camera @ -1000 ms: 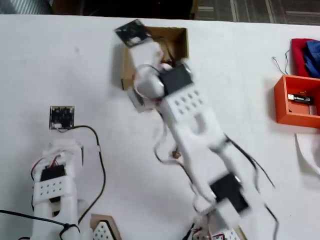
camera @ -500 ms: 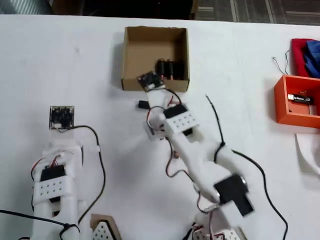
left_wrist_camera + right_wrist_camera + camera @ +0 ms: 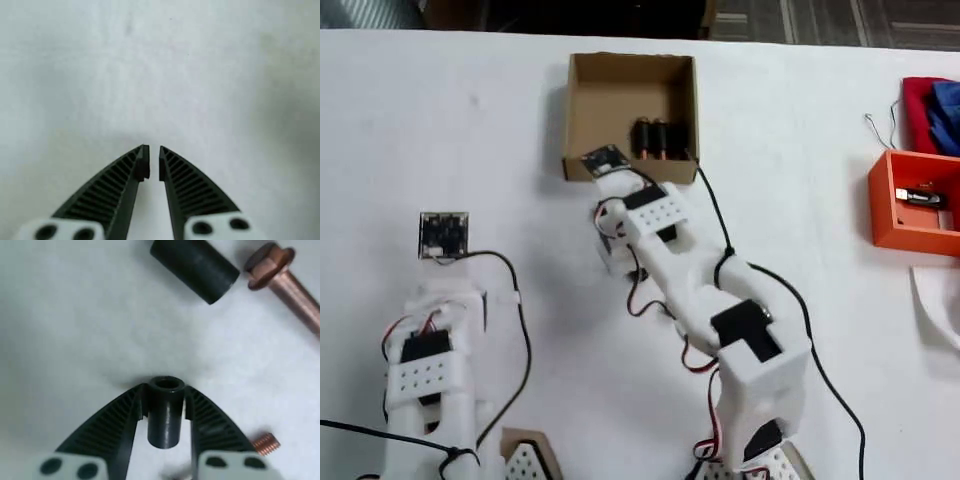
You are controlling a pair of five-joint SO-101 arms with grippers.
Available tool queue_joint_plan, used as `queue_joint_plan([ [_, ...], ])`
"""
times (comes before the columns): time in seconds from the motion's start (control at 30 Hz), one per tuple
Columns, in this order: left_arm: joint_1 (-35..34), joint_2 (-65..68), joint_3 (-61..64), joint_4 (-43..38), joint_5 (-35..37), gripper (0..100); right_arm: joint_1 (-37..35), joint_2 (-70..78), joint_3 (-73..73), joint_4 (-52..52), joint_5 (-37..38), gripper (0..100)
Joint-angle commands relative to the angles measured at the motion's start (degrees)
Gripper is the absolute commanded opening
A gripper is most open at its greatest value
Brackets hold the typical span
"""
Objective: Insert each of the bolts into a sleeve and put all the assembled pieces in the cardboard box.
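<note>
My right gripper [image 3: 166, 400] is shut on a black sleeve [image 3: 166, 412] that stands upright between its fingers, open end up, just above the white table. Close by lie a second black sleeve [image 3: 195, 262] and a copper bolt [image 3: 282, 272]; the threaded tip of another bolt [image 3: 265, 442] shows beside one finger. In the high view the right arm [image 3: 670, 255] sits just in front of the cardboard box [image 3: 582, 110], which holds two assembled pieces [image 3: 654, 138] at its near right corner. My left gripper [image 3: 152, 162] is shut on nothing over bare table.
The left arm [image 3: 428, 350] rests at the near left, far from the box. An orange bin [image 3: 885, 215] and a red cloth [image 3: 918, 105] lie at the right edge. Loose wires trail beside both arms.
The right arm drew back out of the box and came down on the table just in front of it, covering a sleeve that lay there. The left arm kept still.
</note>
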Motion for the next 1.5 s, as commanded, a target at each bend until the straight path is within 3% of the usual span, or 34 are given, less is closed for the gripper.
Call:
queue_joint_plan([
  [0.0, 0.53, -0.62, -0.40, -1.14, -0.35, 7, 0.04, 0.04, -3.69, 3.21, -0.18, 14.2],
  [0.27, 0.53, -0.62, -0.40, -1.14, -0.35, 7, 0.04, -1.63, -4.84, 8.13, -0.09, 12.9],
  [0.87, 0.53, -0.62, -0.40, -1.14, -0.35, 7, -1.19, 3.56, -5.10, 2.86, 3.96, 12.5],
  [1.03, 0.53, -0.62, -0.40, -1.14, -0.35, 7, -0.84, 3.74, -4.84, 4.53, 3.96, 8.0],
  [1.23, 0.53, -0.62, -0.40, -1.14, -0.35, 7, -0.92, 3.47, -5.10, 6.73, 3.96, 14.1],
  [1.47, 0.53, -0.62, -0.40, -1.14, -0.35, 7, -0.92, 3.47, -5.10, 7.96, 7.65, 14.3],
])
